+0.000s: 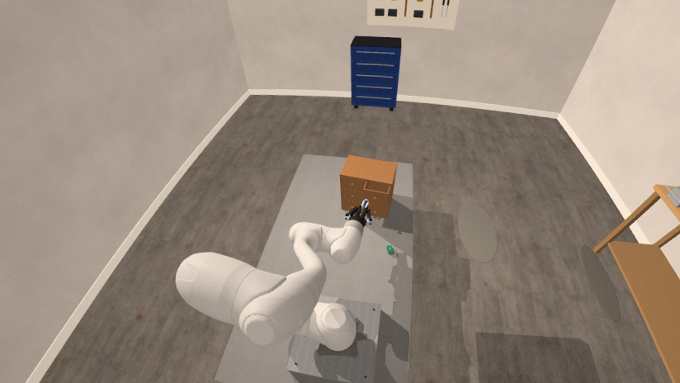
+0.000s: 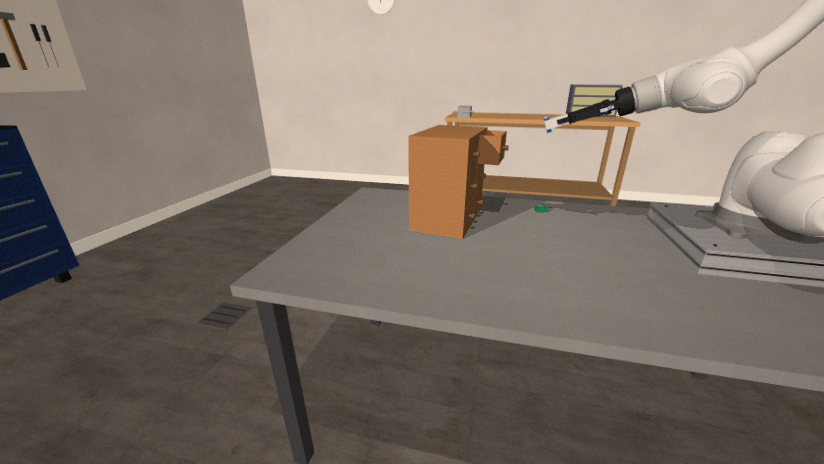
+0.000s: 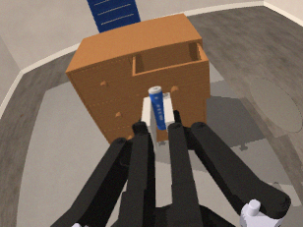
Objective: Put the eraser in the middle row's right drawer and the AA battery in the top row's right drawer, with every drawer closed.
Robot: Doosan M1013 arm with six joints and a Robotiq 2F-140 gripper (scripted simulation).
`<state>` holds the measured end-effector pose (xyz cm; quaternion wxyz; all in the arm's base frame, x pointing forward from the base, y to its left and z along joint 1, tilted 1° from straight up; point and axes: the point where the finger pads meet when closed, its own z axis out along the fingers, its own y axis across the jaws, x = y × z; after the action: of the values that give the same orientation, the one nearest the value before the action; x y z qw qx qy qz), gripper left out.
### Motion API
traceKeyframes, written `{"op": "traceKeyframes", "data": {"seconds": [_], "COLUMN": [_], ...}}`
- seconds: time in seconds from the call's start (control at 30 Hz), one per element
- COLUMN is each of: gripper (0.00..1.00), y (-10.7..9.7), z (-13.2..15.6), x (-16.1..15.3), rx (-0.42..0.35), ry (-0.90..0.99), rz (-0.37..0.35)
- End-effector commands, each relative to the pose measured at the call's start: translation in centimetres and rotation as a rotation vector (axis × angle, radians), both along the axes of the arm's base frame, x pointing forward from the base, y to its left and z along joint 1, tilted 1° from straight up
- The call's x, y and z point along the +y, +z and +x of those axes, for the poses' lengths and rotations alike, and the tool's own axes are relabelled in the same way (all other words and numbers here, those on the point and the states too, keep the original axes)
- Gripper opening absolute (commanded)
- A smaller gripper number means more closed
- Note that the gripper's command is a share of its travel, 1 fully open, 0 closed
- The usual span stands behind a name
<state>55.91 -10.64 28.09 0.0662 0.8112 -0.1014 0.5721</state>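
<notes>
The small wooden chest (image 1: 357, 177) (image 2: 438, 181) (image 3: 111, 73) stands on the grey table (image 2: 518, 276). Its top-row right drawer (image 1: 378, 186) (image 2: 494, 146) (image 3: 166, 60) is pulled out and looks empty in the wrist view. The other drawers are pushed in. My gripper (image 1: 364, 205) (image 2: 556, 122) (image 3: 158, 105) is shut on the AA battery (image 2: 549, 130) (image 3: 156, 101), blue with a white end that sticks out past the fingertips. It hangs in front of the chest, a little higher than the open drawer and short of it. I see no eraser.
A small green object (image 1: 389, 248) (image 2: 540, 208) lies on the table in front of the chest, to its right. The robot's base plate (image 2: 691, 242) sits at the table's near end. A wooden shelf (image 2: 542, 121) stands behind the table.
</notes>
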Motion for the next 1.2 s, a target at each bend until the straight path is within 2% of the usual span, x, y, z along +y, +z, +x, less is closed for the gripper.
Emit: {"op": "traceKeyframes", "data": {"seconds": [0.0,0.4,1.17], "gripper": [0.06,0.06,0.06], "y": [0.0,0.0,0.1], "z": [0.5,2.8,10.7], "x": [-0.1,-0.7,-2.6], "rx": [0.0,0.0,0.0], "ry": [0.0,0.0,0.0], "rz": [0.0,0.0,0.0]}}
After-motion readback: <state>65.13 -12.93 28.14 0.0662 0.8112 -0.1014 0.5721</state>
